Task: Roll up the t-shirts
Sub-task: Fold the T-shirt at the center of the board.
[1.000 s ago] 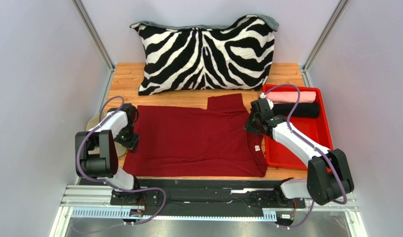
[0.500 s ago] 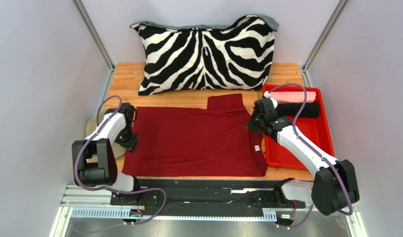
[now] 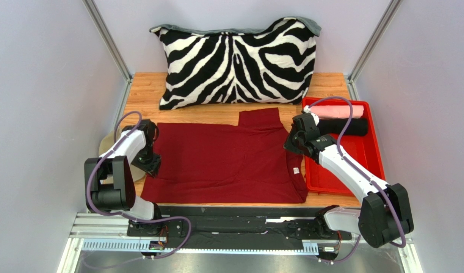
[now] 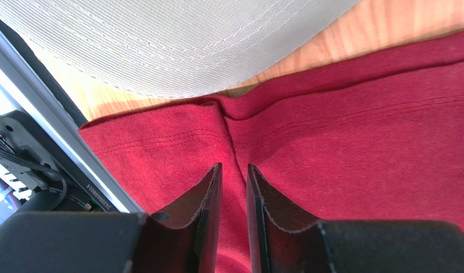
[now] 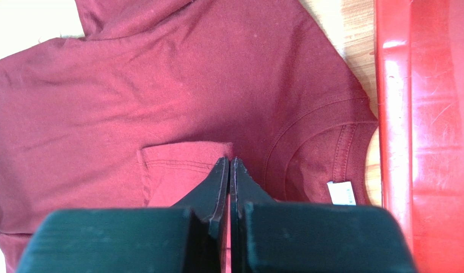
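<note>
A maroon t-shirt [image 3: 223, 162] lies spread flat across the wooden table, one sleeve folded inward. My left gripper [image 3: 151, 165] sits at its left hem corner. In the left wrist view its jaws [image 4: 233, 168] stand slightly open over a crease in the red cloth [image 4: 359, 131], gripping nothing. My right gripper [image 3: 290, 145] hovers by the collar. In the right wrist view it [image 5: 229, 162] is shut, empty, above the folded sleeve edge of the shirt [image 5: 189, 85]. A rolled pale pink t-shirt [image 3: 339, 111] and a rolled black t-shirt [image 3: 345, 126] lie in the red tray.
The red tray [image 3: 359, 156] stands at the right edge, close to the right arm; its rim [image 5: 388, 114] shows in the right wrist view. A zebra-striped pillow [image 3: 237, 62] fills the back. A khaki cap [image 3: 106, 142] lies left of the shirt, its brim [image 4: 177, 40] just beyond my left fingers.
My left gripper's jaws have parted from shut to a narrow gap, and that arm shifted slightly. The right arm drew back a little, then held still.
</note>
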### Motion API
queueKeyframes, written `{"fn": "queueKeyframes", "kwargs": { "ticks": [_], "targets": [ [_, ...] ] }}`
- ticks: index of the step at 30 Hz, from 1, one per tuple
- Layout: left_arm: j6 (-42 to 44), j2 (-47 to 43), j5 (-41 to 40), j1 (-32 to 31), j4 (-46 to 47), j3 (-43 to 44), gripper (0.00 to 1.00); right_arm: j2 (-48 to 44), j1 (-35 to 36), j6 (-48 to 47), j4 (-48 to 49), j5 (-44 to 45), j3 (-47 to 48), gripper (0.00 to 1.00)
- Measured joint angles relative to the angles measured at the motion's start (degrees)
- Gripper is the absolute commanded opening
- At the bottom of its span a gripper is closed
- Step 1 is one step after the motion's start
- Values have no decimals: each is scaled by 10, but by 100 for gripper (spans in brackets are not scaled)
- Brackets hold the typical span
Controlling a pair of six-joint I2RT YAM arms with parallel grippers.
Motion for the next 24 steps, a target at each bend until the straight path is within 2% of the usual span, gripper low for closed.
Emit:
{"fn": "queueKeyframes", "kwargs": {
  "ticks": [16,24],
  "targets": [
    [-11,49,12,-9,29,-10,28,21,0,-1,10,-10,0,0],
    [-14,43,12,-9,30,-16,27,30,0,-1,14,-14,0,0]
  ]
}}
